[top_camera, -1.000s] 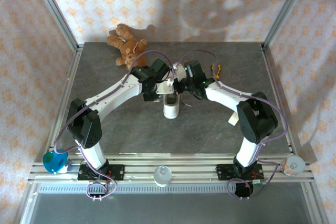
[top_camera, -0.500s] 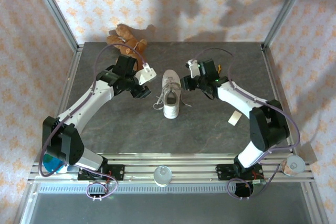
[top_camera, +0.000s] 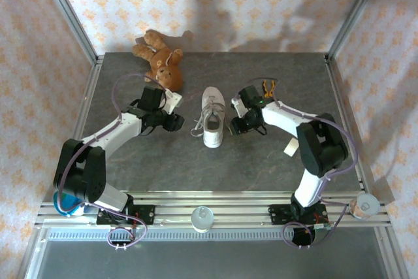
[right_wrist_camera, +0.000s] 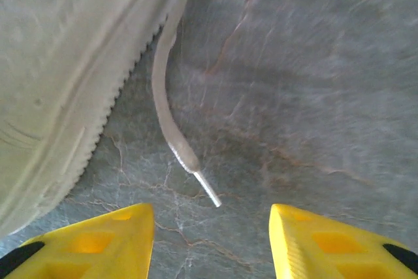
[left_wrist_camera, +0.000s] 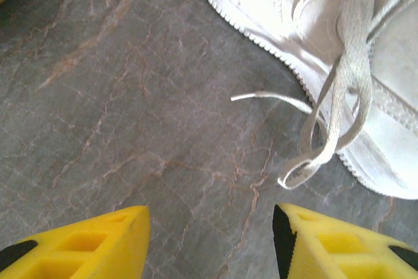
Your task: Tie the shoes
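The white sneaker [top_camera: 213, 117] lies in the middle of the table, toe toward the back wall, its laces trailing off both sides. My left gripper [top_camera: 175, 123] sits low just left of it, open and empty [left_wrist_camera: 210, 240]. In the left wrist view the shoe's side [left_wrist_camera: 392, 63] and a lace loop [left_wrist_camera: 326, 145] lie just ahead of the right fingertip. My right gripper [top_camera: 237, 124] is low on the shoe's right side, open and empty [right_wrist_camera: 212, 240]. A loose lace end [right_wrist_camera: 171, 122] with its aglet [right_wrist_camera: 209, 191] lies on the table between and ahead of its fingers, beside the shoe's sole [right_wrist_camera: 65, 70].
A brown teddy bear [top_camera: 160, 60] lies at the back left, close behind the left arm. A small orange-handled tool [top_camera: 268, 86] lies behind the right arm. A small white piece [top_camera: 289, 148] is on the table's right side. Metal frame posts stand at the corners.
Both arms have pulled apart from above the shoe and come down on either side of it. Both grippers have opened; the laces now lie loose on the table.
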